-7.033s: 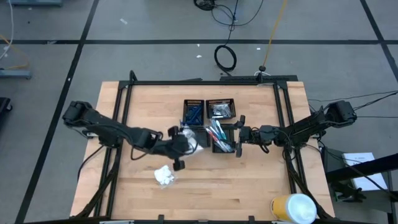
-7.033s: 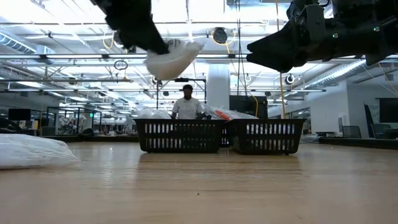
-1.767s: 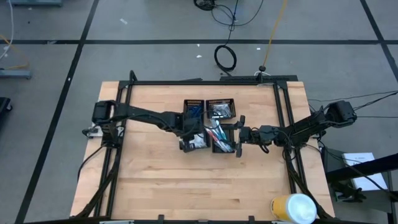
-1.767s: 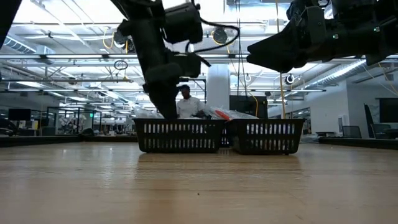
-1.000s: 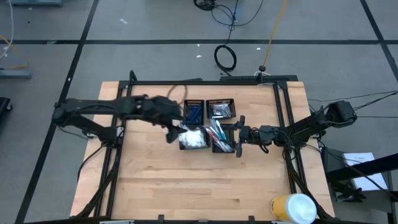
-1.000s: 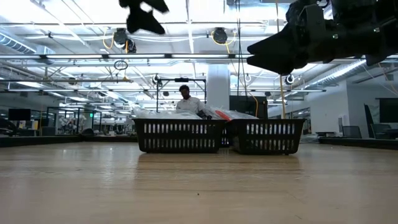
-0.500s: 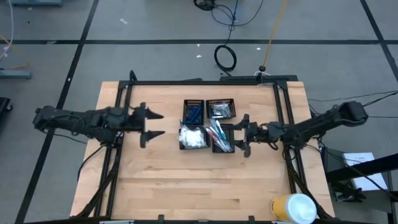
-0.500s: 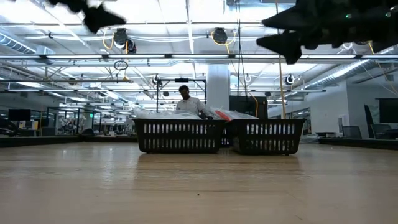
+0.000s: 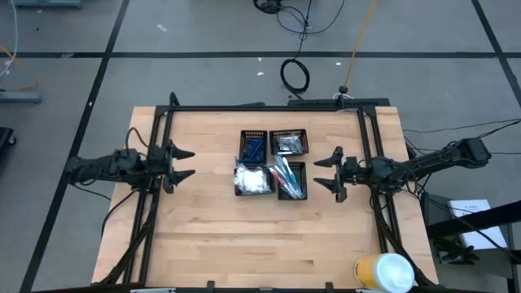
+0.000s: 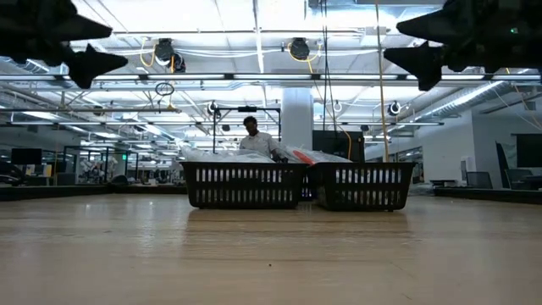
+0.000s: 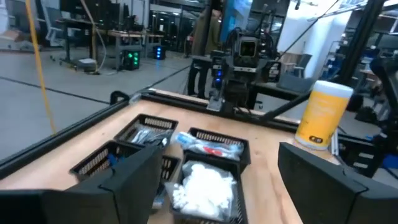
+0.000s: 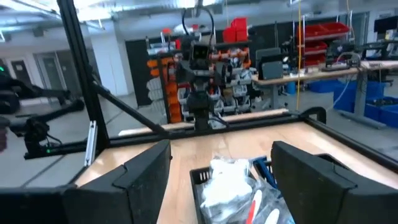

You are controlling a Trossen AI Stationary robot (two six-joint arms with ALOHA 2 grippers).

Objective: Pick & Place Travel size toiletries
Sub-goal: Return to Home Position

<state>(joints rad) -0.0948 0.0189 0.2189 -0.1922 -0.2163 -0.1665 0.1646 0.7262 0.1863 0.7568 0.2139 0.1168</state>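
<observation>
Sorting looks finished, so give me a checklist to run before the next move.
1. Left gripper open and empty: ok.
2. Right gripper open and empty: ok.
3. Both grippers apart from the four black mesh trays: ok.
4. White crinkly packets inside the lower-left tray of the high view: ok.
5. Loose toiletries on the wooden tabletop: none seen, ok.
6. Large yellow-and-white cylinder at the table's corner, away from both arms: ok.
</observation>
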